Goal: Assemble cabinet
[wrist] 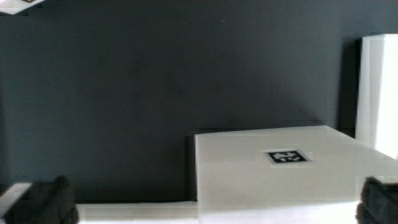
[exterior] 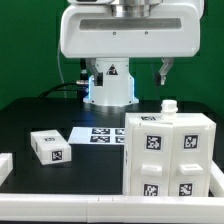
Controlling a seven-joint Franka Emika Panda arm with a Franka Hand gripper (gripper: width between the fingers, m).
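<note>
One cabinet (exterior: pixel 168 158), large and white, upright at the exterior view's right, five tags showing. One small tagged block (exterior: pixel 51 147) well apart toward the left. One marker board (exterior: pixel 100 134) between. Gripper (wrist: pixel 210 203) jaws fully spread, holding nothing.
</note>
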